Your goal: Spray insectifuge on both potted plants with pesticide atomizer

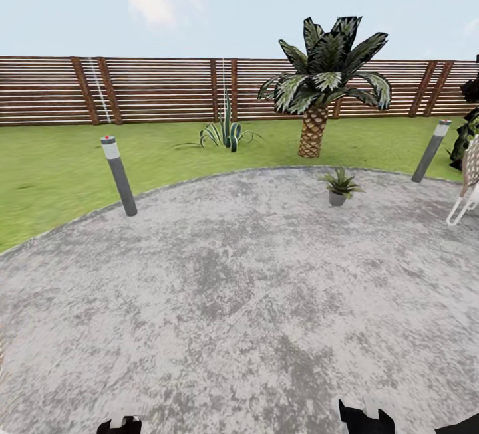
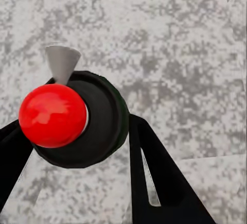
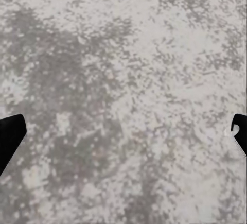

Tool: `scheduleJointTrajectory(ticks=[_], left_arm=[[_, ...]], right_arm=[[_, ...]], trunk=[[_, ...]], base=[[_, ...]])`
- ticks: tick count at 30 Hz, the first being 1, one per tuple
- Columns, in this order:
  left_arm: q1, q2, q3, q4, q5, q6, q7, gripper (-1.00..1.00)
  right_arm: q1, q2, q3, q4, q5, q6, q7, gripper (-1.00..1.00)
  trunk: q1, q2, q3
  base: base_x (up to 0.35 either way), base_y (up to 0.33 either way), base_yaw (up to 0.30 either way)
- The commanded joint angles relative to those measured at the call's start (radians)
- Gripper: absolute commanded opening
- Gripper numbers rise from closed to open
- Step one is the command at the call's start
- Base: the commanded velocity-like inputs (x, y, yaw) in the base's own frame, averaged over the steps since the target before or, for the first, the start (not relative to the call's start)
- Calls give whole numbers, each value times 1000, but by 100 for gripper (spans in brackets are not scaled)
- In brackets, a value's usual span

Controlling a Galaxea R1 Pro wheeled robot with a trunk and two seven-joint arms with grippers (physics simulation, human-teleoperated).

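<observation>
Head view, scanning from the left: brown slatted wooden fence along the back, green lawn in front of it. Next, a grey bollard light tilted at the patio's edge. Further along, a striped agave-like clump on the grass, then a tall palm with a scaly trunk. Just right of centre, one potted plant upright in its small grey pot, on the round grey patio near its far rim. Beyond that, a second bollard light, and a pale chair's edge at the far right. Down at the bottom border, black tips of the left gripper and right gripper.

Left wrist view: pesticide atomizer seen end-on, dark round body, red dome on top, grey cone nozzle, pinched between the left gripper's black fingers over the speckled paving.

Right wrist view: right gripper spread wide, fingertips at opposite edges, bare paving between.
</observation>
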Motion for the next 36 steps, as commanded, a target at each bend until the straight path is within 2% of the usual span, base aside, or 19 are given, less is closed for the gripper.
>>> scheduleJointTrajectory(ticks=[1,13,36], left_arm=[[-1,0,8,1,-5,-3,-3,-100],[-1,0,8,1,-5,-3,-3,-100],[-1,0,8,1,-5,-3,-3,-100]], right_arm=[[0,0,9,0,-5,-2,-4,100],[0,0,9,0,-5,-2,-3,100],[0,0,9,0,-5,-2,-4,100]], trunk=[[0,0,-1],[0,0,-1],[0,0,-1]], base=[[338,0,0],[338,0,-100],[338,0,-3]])
